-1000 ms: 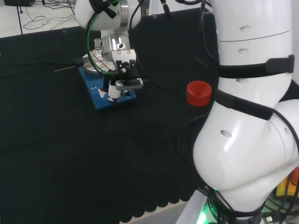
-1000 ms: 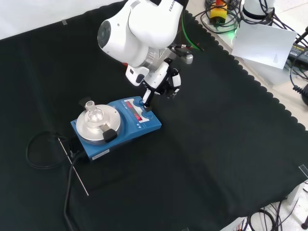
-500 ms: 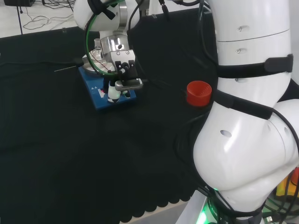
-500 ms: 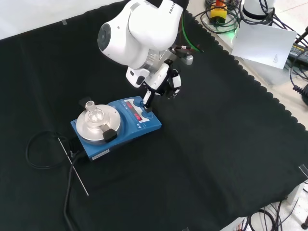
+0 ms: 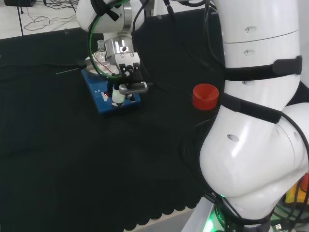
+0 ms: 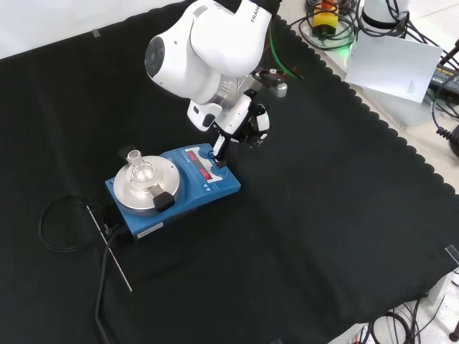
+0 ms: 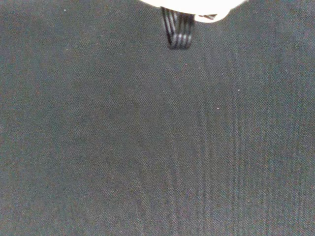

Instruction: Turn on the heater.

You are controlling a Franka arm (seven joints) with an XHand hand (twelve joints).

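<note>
The heater (image 6: 174, 192) is a blue box with a round silver plate (image 6: 147, 188) and a control panel with a red strip on its right end in the front view. A small clear glass flask (image 6: 140, 169) stands on the plate. The hand (image 6: 241, 120) hangs over the panel end, and one straight finger (image 6: 217, 147) points down with its tip on the panel. In the head view the heater (image 5: 102, 100) lies at the upper left, with the hand (image 5: 126, 71) above it and a white fingertip (image 5: 116, 97) on the blue panel. In the wrist view the hand (image 7: 192, 4) is a white blur over black cloth.
A red ribbed cap (image 5: 205, 96) sits on the cloth close to the arm's white links. In the front view a black cable loop (image 6: 61, 228) and a thin metal rod (image 6: 110, 249) lie left of the heater. The cloth's scalloped edge (image 6: 401, 143) runs along the right.
The hand and arm have shifted only very slightly over the heater's panel. The straight finger stays on the panel. The heater and flask have not moved.
</note>
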